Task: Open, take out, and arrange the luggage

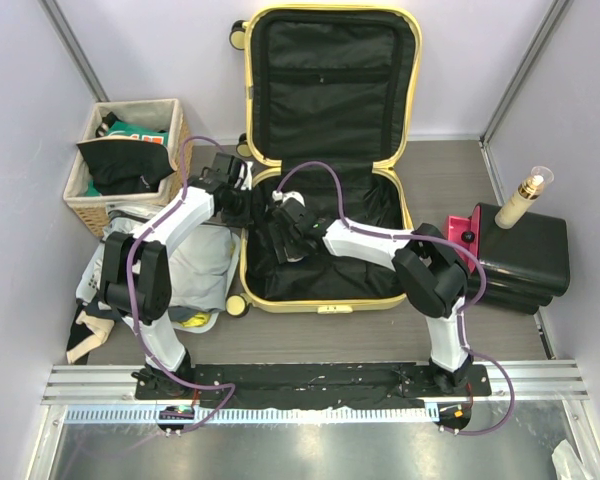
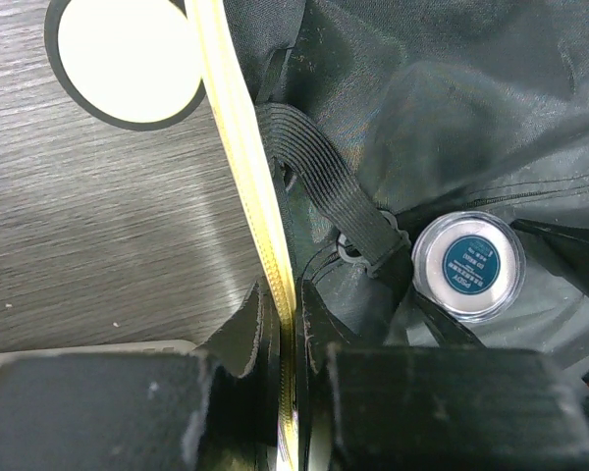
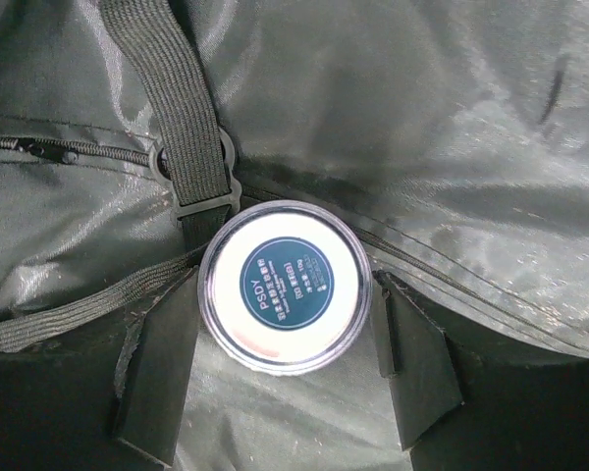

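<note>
Closing the open right end effector (image 3: 287, 304) squarely across the round jar (image 3: 286, 286) should lift it cleanly. Meanwhile the left end effector (image 2: 285, 316) clamps the rim of the luggage (image 1: 300, 304), which lies open on the surface (image 1: 440, 175).

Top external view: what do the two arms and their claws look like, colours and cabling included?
Both the left arm and right arm have white links between bulky black joint housings, on a shared black base plate. A purple cable loops along each. The left claw and right claw have matte black, wedge-shaped fingers with rough edges.
</note>
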